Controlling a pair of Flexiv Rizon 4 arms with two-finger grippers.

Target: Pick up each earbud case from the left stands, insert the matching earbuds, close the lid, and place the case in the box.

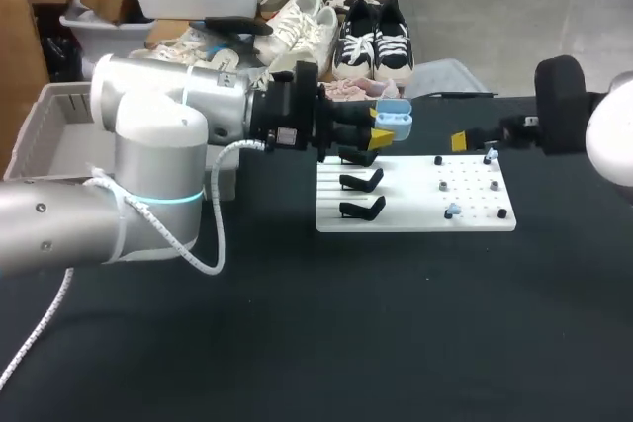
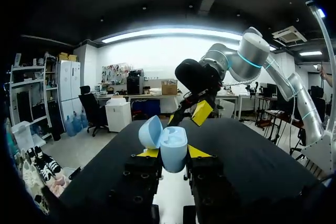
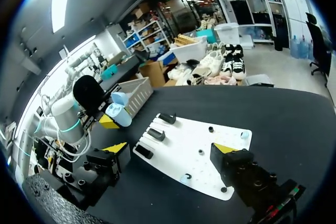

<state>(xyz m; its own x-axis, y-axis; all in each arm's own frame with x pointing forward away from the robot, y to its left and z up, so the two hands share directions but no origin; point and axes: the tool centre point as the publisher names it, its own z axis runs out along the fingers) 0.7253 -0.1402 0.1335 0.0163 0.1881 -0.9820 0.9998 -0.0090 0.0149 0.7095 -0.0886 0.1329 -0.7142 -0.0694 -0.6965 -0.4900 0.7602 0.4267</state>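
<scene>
Black cloth covers the table (image 1: 396, 323), and on it I judge the job to be at the insert step: one case is up and open, and no earbud is in it as far as I can see.

My left arm (image 1: 158, 135) reaches in across the far side, past the grey box (image 1: 59, 135) that sits at the table's left edge. My right arm (image 1: 564, 106) comes in opposite it.

Between them lies the white board (image 1: 415, 216). Three black stands (image 1: 361, 181) on its left half carry nothing.

The left gripper (image 2: 173, 153) hangs above the board's far left corner. Its two yellow tips are drawn in on a pale blue earbud case (image 2: 173, 148), one from each side, gripping the lower shell. The lid is swung back and the mouth faces upward.

The right gripper (image 3: 169, 148) hovers over the board's right half with its fingers spread wide and nothing between them.

Smallest are the pale blue earbuds (image 1: 453, 211), on pegs among dark studs on the board's right half. One sits near the front edge. Another, at the far right corner, lies just beside the right gripper's tip in the head view.

Next, I think, the right gripper must drop onto that nearer bud, pinch it lightly, and carry it to the open mouth while the left holds steady. The bud is tiny and could easily slip.
</scene>
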